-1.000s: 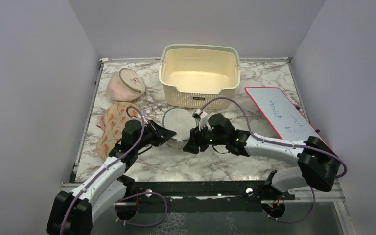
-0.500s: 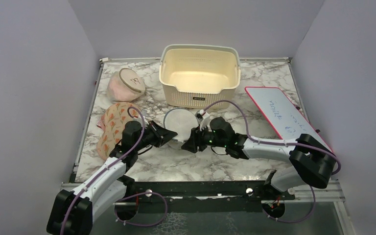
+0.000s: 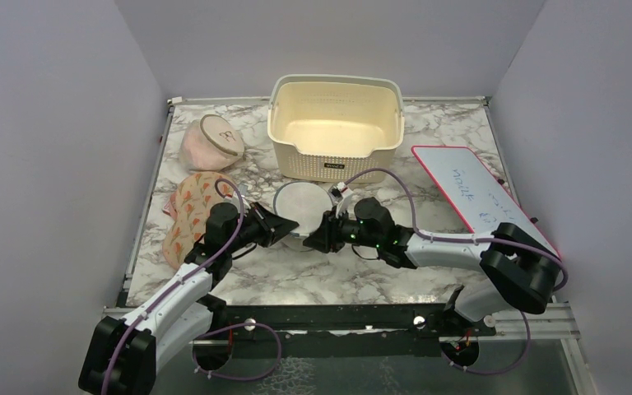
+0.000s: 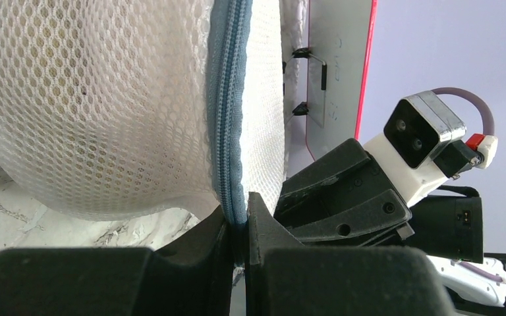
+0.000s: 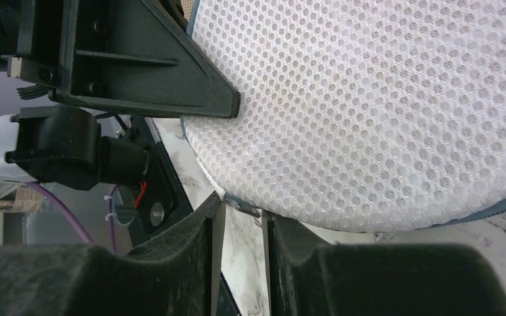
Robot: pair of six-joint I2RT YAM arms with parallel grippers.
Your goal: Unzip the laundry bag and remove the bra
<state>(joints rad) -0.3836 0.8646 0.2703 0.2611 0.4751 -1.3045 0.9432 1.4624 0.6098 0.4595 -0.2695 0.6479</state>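
- The laundry bag (image 3: 300, 202), a round white mesh drum, sits near the middle of the marble table (image 3: 337, 276), just at 6 o'clock from the cream perforated basket (image 3: 335, 163).
- Its grey zip rim (image 4: 227, 99) runs up the bag's side in the left wrist view, with the teeth closed along the stretch that shows.
- The left gripper (image 4: 238, 222) meets the bag at about 8 o'clock. Its 2 jaws are pressed together on the zip rim, with the grey tape pinched between them.
- The right gripper (image 5: 242, 224) meets the bag at about 5 o'clock, close to the left one. Its jaws stand a narrow gap apart, and marble shows through the gap.
- A small metal zip pull (image 5: 242, 205) hangs from the bag's lower edge, right at the mouth of that gap. Whether the jaws grip it cannot be told.
- A pinkish round bag (image 3: 210, 141) lies at 10 o'clock from the laundry bag.
- A floral cloth (image 3: 188, 216) lies at 9 o'clock.
- A red-framed whiteboard (image 3: 465, 189) lies at 3 o'clock.
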